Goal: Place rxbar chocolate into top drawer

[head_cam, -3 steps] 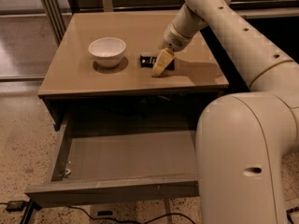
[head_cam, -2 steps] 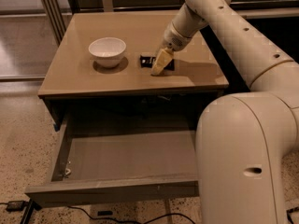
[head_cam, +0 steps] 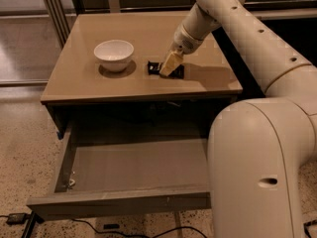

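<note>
The rxbar chocolate is a small black wrapper lying flat on the cabinet top, right of the white bowl. My gripper reaches down from the right and sits directly over the bar, its tan fingers covering the bar's middle; black ends show on both sides. The top drawer is pulled open below the cabinet top, with a bare grey floor and a plain front panel nearest the camera.
A white bowl stands on the cabinet top left of the bar. My large white arm fills the right side and overlaps the drawer's right end. Cables lie on the speckled floor.
</note>
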Robot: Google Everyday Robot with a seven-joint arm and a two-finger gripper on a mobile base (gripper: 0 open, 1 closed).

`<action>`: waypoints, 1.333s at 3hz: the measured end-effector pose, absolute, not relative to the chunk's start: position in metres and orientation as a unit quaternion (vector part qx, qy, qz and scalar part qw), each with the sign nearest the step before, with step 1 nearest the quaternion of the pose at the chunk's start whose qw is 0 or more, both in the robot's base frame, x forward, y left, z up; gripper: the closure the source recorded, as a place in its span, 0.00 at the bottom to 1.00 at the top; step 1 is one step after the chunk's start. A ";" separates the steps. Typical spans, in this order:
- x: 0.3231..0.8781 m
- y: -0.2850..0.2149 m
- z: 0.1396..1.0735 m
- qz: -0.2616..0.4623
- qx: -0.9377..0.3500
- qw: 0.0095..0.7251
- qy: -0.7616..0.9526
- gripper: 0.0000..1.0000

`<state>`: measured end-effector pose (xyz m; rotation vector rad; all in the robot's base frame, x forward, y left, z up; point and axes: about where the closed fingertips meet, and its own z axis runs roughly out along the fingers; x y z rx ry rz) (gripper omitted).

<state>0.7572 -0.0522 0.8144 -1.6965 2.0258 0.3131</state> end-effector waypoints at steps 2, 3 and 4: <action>0.749 -0.064 0.831 0.102 -0.616 0.249 0.740 1.00; 0.728 -0.090 0.858 0.081 -0.603 0.283 0.741 1.00; 0.676 -0.121 0.887 0.068 -0.587 0.340 0.732 1.00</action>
